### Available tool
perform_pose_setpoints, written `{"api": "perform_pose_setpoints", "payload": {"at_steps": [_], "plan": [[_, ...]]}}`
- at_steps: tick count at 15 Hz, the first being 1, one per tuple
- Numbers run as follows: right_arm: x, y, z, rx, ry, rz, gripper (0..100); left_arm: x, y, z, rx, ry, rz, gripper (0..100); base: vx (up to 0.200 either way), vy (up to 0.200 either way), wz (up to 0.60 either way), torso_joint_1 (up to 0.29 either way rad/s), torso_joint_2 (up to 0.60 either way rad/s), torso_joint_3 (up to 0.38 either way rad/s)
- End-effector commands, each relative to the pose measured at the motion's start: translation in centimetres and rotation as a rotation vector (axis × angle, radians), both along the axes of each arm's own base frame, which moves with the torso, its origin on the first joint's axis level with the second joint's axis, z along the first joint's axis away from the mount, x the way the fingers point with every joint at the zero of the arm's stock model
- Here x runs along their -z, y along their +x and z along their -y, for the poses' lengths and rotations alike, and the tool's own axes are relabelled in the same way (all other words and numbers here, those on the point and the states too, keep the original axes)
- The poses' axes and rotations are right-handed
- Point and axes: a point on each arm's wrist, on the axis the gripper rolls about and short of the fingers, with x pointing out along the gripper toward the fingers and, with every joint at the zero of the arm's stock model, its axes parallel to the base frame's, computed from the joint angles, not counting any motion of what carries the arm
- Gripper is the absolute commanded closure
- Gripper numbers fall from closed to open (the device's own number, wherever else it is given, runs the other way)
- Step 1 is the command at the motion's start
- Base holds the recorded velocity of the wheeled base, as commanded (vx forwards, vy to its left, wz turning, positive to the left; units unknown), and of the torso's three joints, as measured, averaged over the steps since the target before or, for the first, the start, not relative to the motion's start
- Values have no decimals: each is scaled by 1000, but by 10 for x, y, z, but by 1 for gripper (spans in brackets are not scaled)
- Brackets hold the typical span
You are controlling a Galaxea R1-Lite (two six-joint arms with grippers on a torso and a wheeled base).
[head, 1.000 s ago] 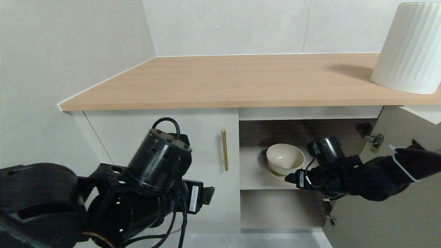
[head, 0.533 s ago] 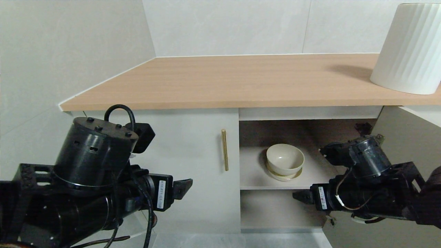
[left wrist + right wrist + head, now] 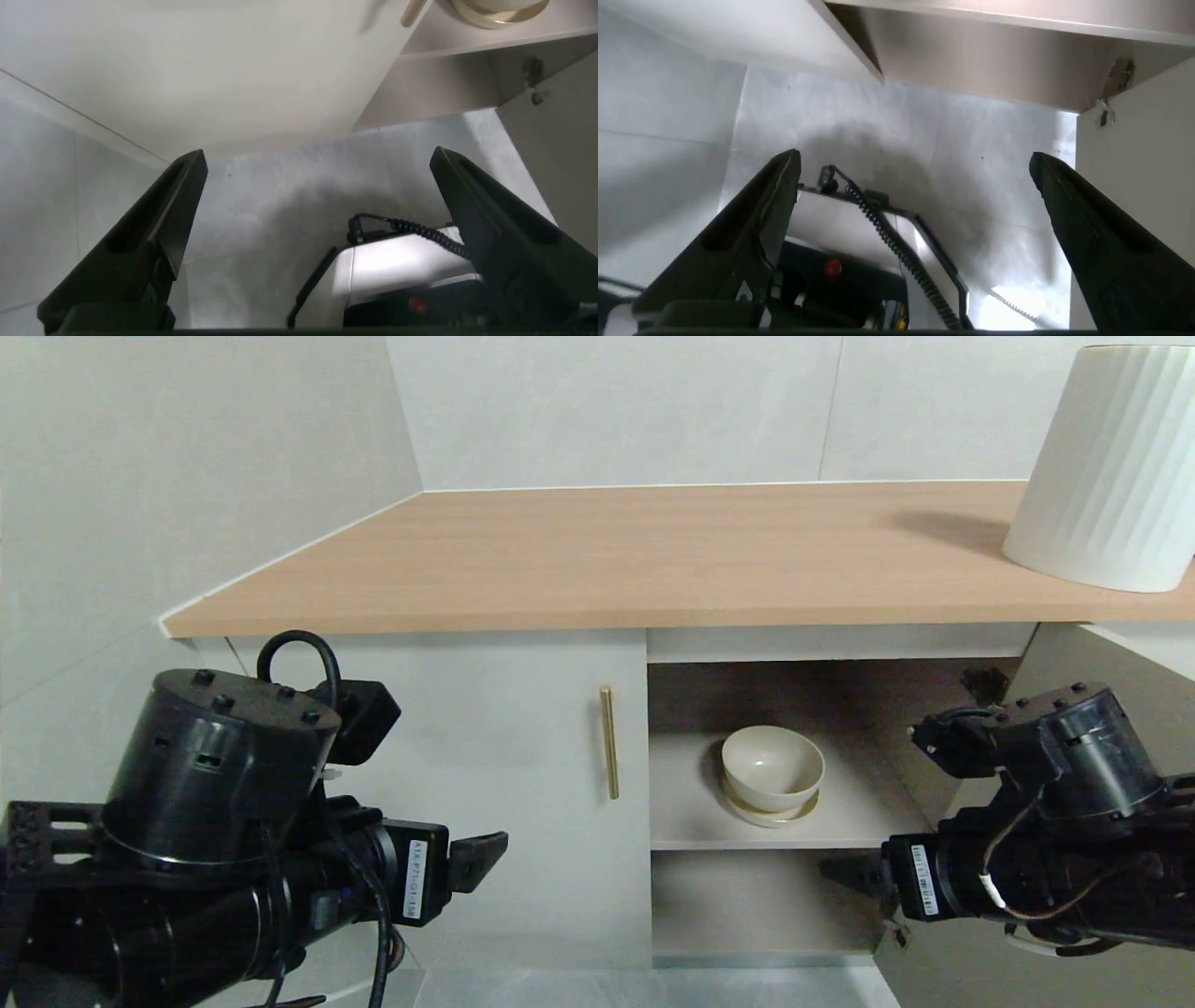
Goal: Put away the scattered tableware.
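The cream bowl (image 3: 773,765) sits upright on a shallow plate (image 3: 768,816), both on the upper shelf (image 3: 686,807) of the open right-hand cabinet bay, under the wooden worktop (image 3: 653,551). By the look of it, this piece is stowed and the step in hand is closing up.

The right tool (image 3: 845,875) hangs outside the cabinet, in front of the lower compartment, well apart from the bowl. Its fingers stand wide with nothing between them. The open door (image 3: 980,980) stands to its right, behind that arm. To close it well, I would bring the tool round to the door's outer face, press flat near the free edge, follow the hinge's arc, and keep the fingers clear of the shelf lip.

The left tool (image 3: 476,859) is also wide and empty. It hangs before the closed left door (image 3: 485,728), short of its brass handle (image 3: 608,742). A white ribbed vessel (image 3: 1111,467) stands on the worktop's right end.

A second ago the right tool was at the bowl's near side inside the bay; it has since drawn back and up. The left arm has swung away leftward. Bowl and plate have not shifted.
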Motion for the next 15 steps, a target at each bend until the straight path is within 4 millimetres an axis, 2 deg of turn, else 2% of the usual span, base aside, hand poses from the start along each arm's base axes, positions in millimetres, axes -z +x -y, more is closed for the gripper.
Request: {"api": "perform_pose_setpoints", "payload": {"at_steps": [1,15], "plan": [[-9,-6,2,-7,16,24,0,1,1,1,-2,4,-5,0,-200,0,0,-2,7,2],[-10,-11,6,-24,-23,30,0,10,6,5,-4,24,-33,0,-200,0,0,2,2,5]]}}
